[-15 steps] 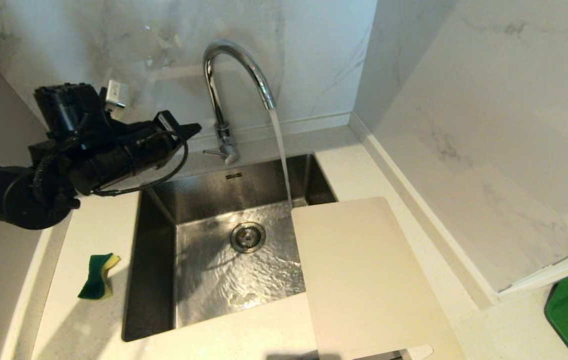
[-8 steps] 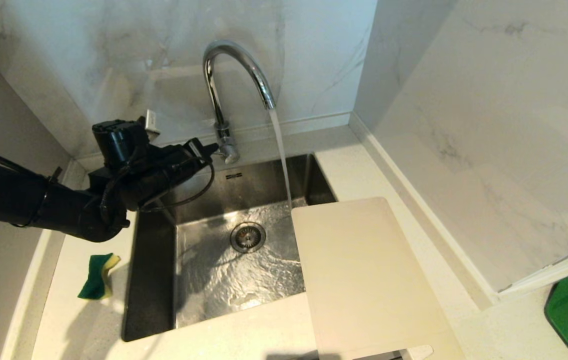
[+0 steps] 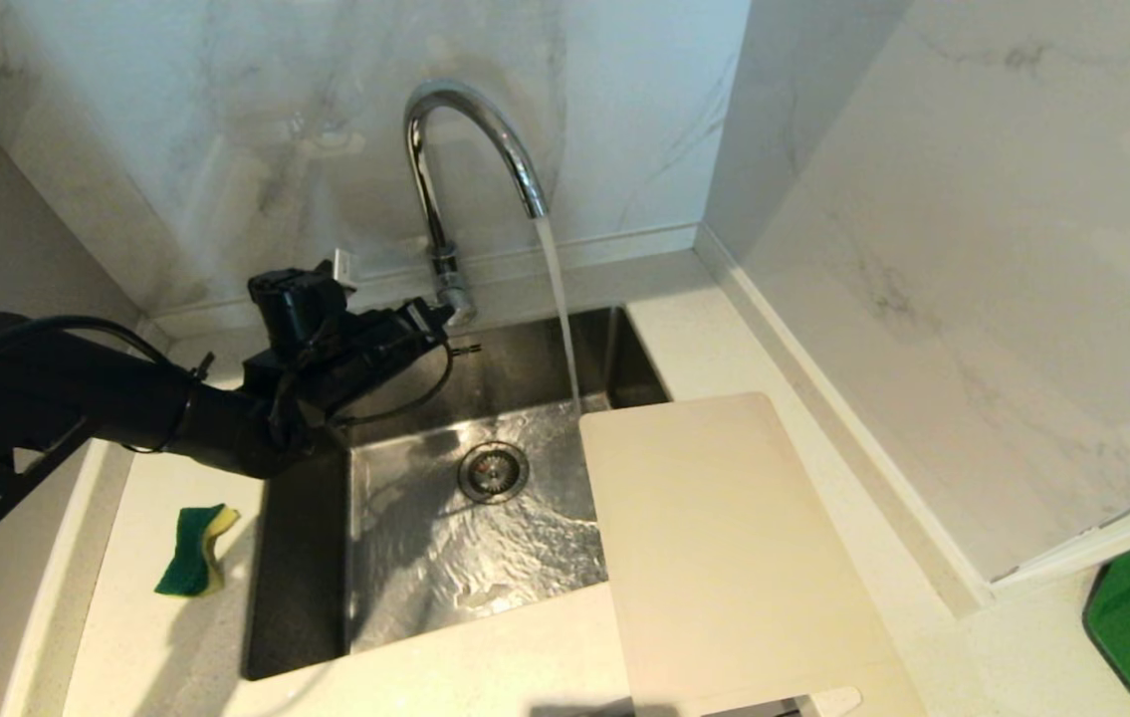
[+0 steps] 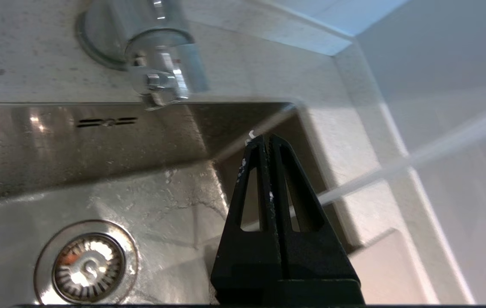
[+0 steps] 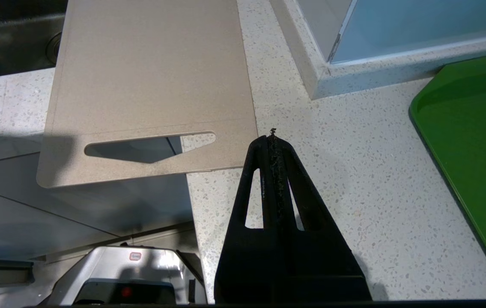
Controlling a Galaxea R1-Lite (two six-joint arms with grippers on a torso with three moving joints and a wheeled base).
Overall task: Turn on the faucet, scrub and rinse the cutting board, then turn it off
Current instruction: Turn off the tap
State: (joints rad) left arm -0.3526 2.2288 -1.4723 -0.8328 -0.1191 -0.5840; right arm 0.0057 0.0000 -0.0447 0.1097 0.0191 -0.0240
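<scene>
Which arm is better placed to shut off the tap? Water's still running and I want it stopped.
Left, probably. The left gripper, shut, sits beside the faucet base. The right gripper is over the counter by the cutting board, away from the faucet.

Faucet (image 3: pixel 470 129): polished chrome, mirror gloss. Sink (image 3: pixel 306 558): brushed stainless, wet sheen. Cutting board (image 3: pixel 724 548): matt cream plastic, smooth. Counter (image 5: pixel 354 179): speckled stone, satin. Walls (image 3: pixel 973 249): glossy marble-look. Left gripper (image 4: pixel 264 143): matt blk plastic.
</scene>
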